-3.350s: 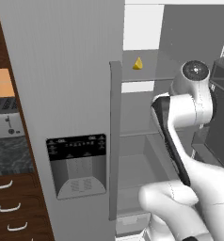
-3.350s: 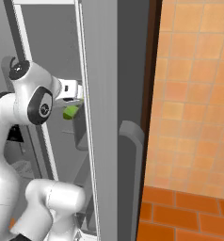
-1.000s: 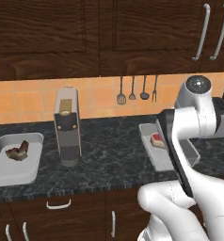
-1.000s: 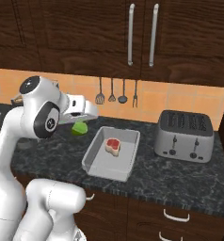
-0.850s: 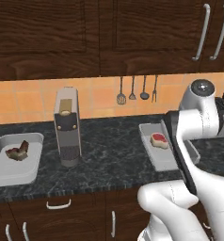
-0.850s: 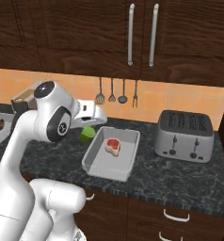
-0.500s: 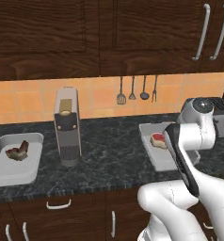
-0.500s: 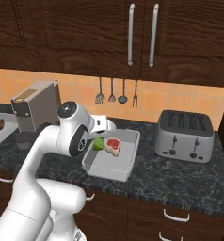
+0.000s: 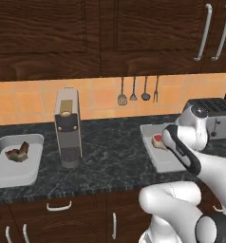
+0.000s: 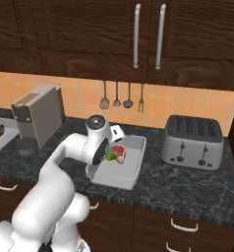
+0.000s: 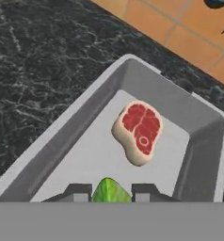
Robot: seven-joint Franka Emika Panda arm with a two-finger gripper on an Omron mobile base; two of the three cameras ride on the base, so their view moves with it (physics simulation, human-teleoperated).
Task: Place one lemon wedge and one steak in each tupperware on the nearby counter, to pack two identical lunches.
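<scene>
Gripper [image 11: 111,192] is clamped on a green lemon wedge [image 11: 109,191], hovering over the near end of the right tupperware [image 11: 189,120] on the counter [image 9: 115,142]. A steak [image 11: 139,132] lies flat in that tray, just ahead of the fingertips w/ bare tray floor between, not touching. 2nd tupperware [image 9: 34,140] sits well apart at the counter's left end w/ another steak [image 9: 18,152] in it, beyond the coffee machine [image 9: 68,127]; toaster [image 10: 191,141] is to the right.
</scene>
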